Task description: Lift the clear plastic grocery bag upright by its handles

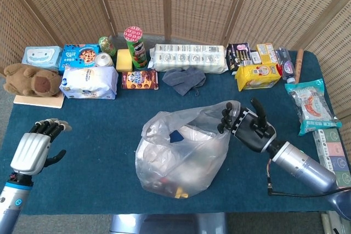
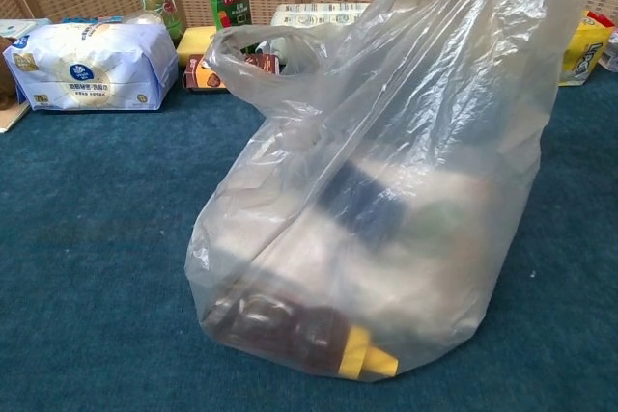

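The clear plastic grocery bag (image 1: 184,154) (image 2: 386,180) stands on the blue tablecloth, full of goods, a yellow-capped bottle (image 2: 359,362) at its bottom. My right hand (image 1: 245,126) grips the bag's right handle and holds it up and to the right. The left handle loop (image 1: 155,127) (image 2: 266,55) hangs free, sagging to the left. My left hand (image 1: 34,149) hovers at the table's front left corner, fingers apart, holding nothing. The chest view shows the bag but neither hand.
Groceries line the back of the table: a white tissue pack (image 1: 88,82), Pringles can (image 1: 135,46), paper roll pack (image 1: 189,57), grey cloth (image 1: 184,79), yellow snack pack (image 1: 258,75). A plush toy (image 1: 30,79) lies far left, packets (image 1: 311,105) far right.
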